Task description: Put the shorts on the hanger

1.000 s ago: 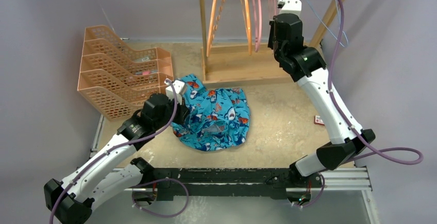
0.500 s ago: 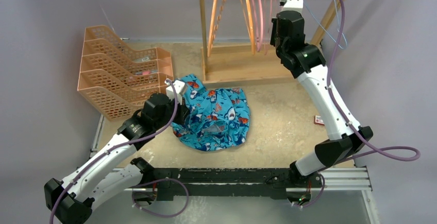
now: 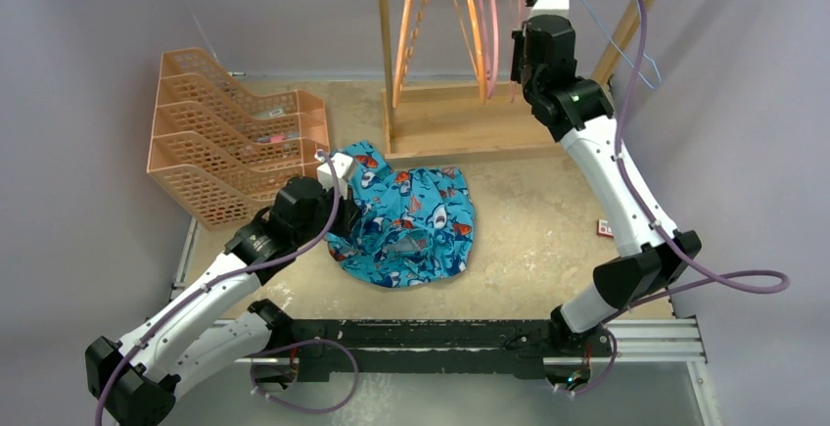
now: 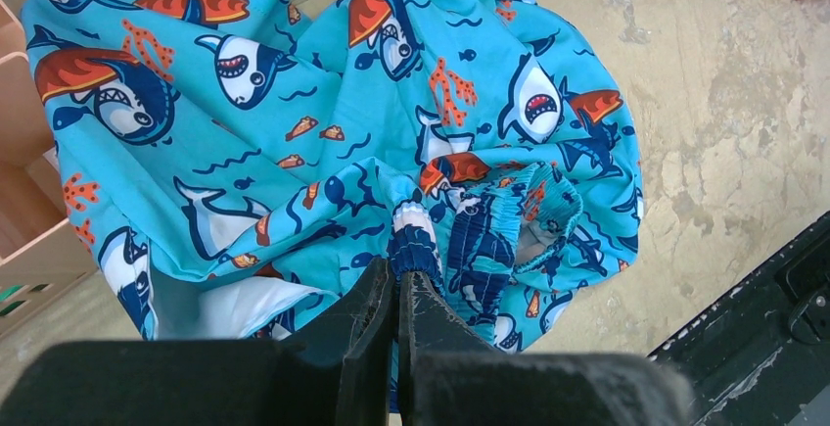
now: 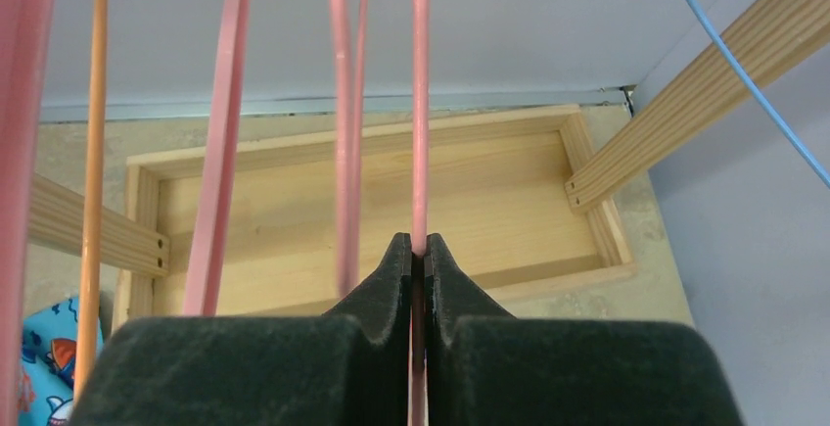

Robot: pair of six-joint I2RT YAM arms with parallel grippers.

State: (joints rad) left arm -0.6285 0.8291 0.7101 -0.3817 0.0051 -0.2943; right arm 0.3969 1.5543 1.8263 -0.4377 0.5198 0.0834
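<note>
The shorts (image 3: 416,215) lie in a crumpled heap on the table (image 3: 548,220), just in front of the wooden rack (image 3: 460,122). The left gripper (image 4: 396,284) is pressed together at their gathered waistband, seemingly nipping a fold, though its fingers hide the contact. Up in the rack, the right gripper (image 5: 418,250) is clamped on a thin bar of the pink hanger (image 5: 420,103).

The right gripper (image 5: 416,247) has stayed up at the rack (image 3: 385,44) — and closed (tight) on the hanger (image 5: 420,103).
</note>
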